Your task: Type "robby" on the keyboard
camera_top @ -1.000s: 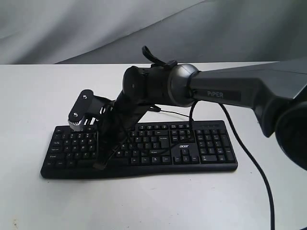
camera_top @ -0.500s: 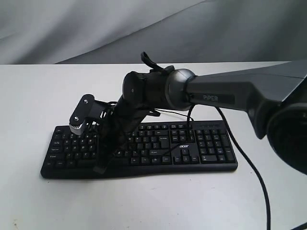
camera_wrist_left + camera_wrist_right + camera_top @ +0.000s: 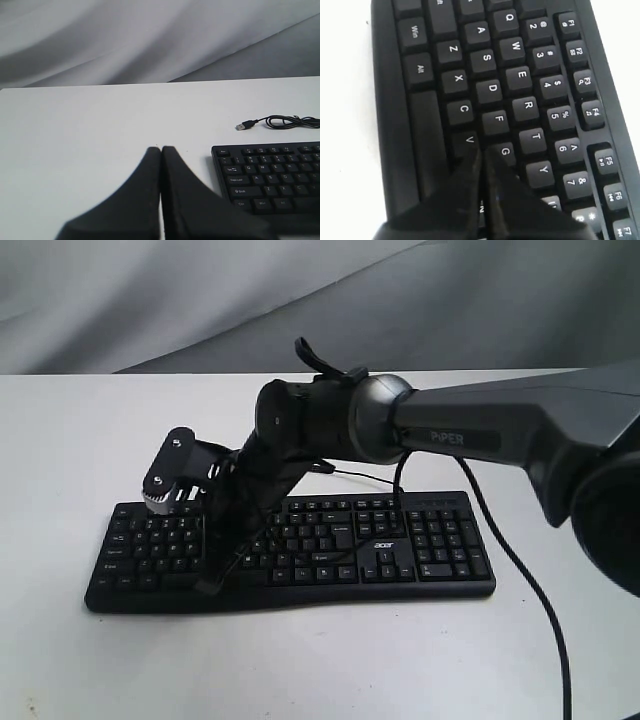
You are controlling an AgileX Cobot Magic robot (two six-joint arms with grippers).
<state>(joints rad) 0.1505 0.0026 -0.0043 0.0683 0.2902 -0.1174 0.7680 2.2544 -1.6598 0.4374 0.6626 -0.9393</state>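
Pointing between V and G of the keyboard (image 3: 440, 550) on the table (image 3: 80, 440), the right gripper (image 3: 481, 152) was closed and empty; the left gripper (image 3: 161, 150), likewise closed, sat just off the keyboard's end.

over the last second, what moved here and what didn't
The right gripper and its arm dipped slightly down toward the keyboard half a second ago, then rose again, so they now sit about where they were a second ago. Nothing was taken hold of or let go; the jaws are shut, over the keys near V and G. The keyboard did not shift on the table.
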